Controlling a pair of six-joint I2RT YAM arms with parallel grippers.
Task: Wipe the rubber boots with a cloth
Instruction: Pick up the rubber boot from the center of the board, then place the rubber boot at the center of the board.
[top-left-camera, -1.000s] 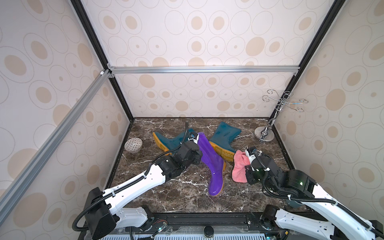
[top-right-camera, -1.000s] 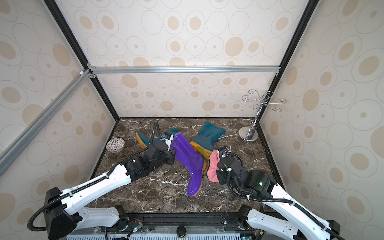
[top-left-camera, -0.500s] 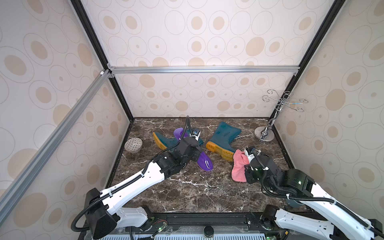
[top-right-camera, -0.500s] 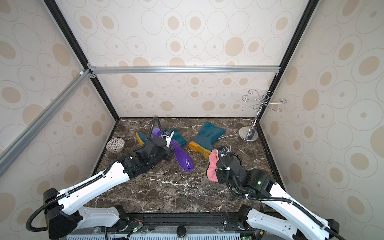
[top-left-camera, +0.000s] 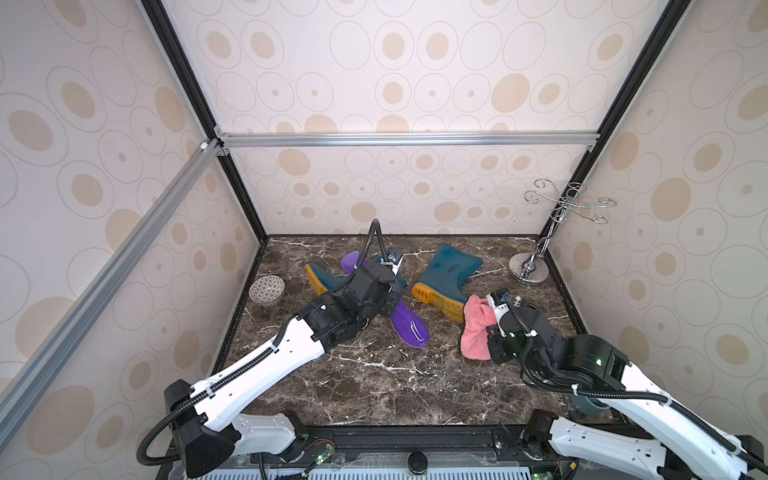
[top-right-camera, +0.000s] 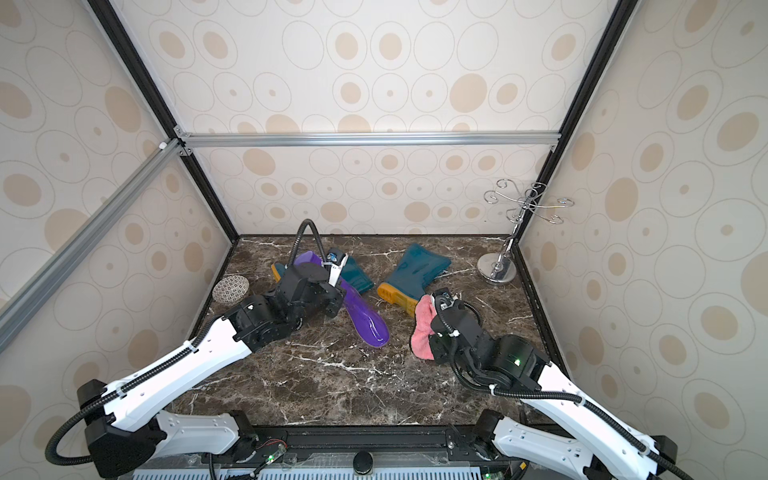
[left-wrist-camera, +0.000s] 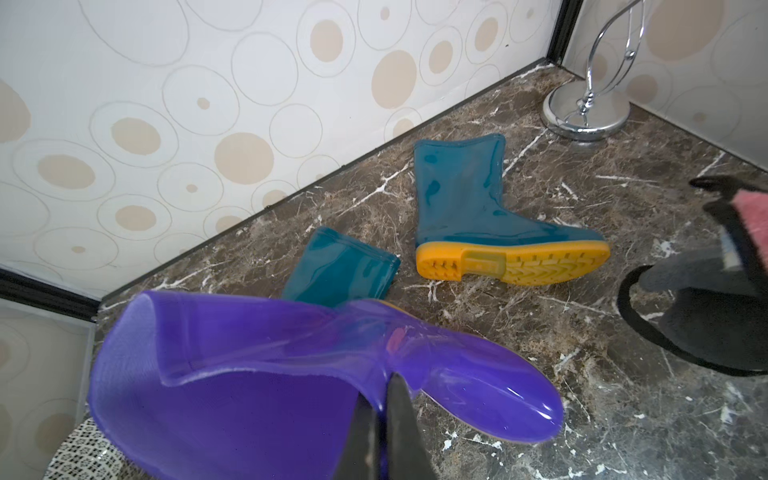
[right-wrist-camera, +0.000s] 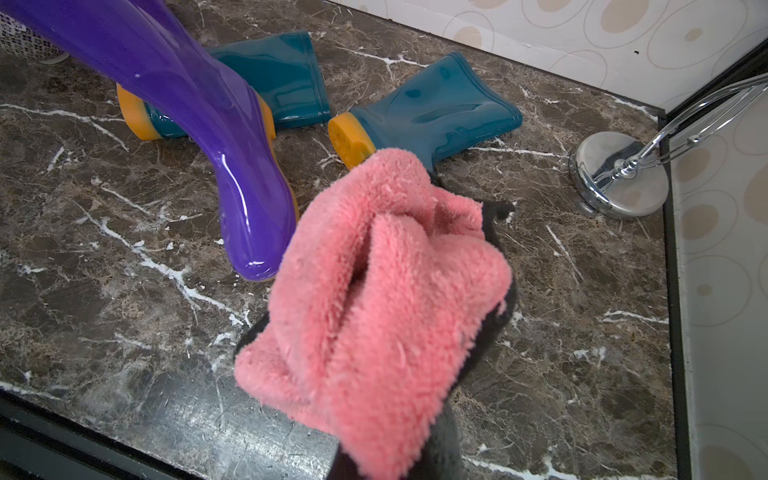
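Right wrist view: cloth (right-wrist-camera: 374, 291) clamped in right tool (top-left-camera: 491, 332).

1. cloth (right-wrist-camera: 374, 299): pink, fluffy, dark grey edge, bunched, nearest the camera.
2. purple boot (right-wrist-camera: 199, 108): glossy, tilted, toe down toward the marble top (right-wrist-camera: 124, 332).
3. teal boot (right-wrist-camera: 282, 79): on its side behind the purple boot.
4. second teal boot (right-wrist-camera: 436, 108): on its side, orange heel showing.
5. chrome stand (right-wrist-camera: 619, 174): round base, near the corner.
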